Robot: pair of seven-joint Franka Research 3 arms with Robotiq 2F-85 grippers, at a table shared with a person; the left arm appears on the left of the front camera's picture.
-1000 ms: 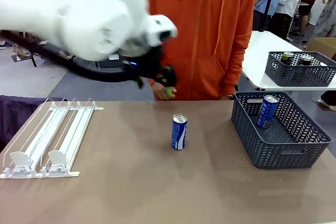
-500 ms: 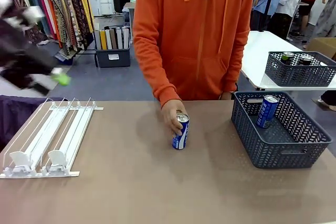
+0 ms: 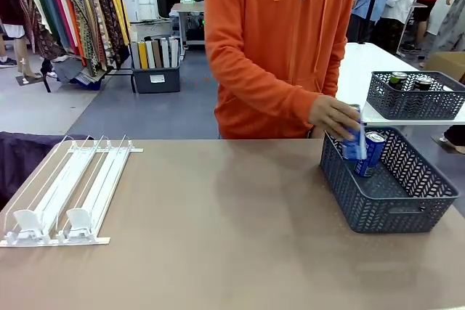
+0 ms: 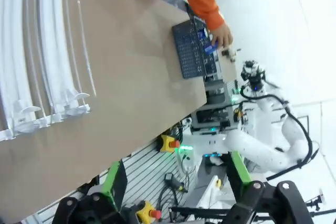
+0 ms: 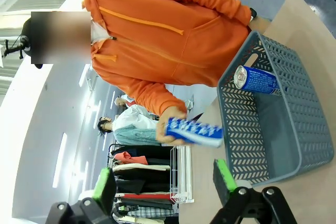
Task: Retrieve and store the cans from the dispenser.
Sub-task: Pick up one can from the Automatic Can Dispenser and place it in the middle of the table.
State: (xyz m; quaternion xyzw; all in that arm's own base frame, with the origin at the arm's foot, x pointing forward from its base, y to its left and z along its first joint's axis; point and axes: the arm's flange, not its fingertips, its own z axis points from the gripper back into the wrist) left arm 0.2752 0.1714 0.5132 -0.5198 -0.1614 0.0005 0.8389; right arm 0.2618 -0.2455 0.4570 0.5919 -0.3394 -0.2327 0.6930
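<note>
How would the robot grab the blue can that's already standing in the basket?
Probably from above, pinching the blue can around its upper body just below the silver top. It leans against the basket wall, and the walls block a sideways approach. The person's hand is close, so wait.

Blue cans (image 3: 370,154): two, one in the person's hand (image 3: 333,115), one in the near basket (image 3: 407,208)
Dispenser (image 3: 69,188): one
Grey baskets: two
Dark cans (image 3: 397,78) in far basket (image 3: 414,103): two
</note>
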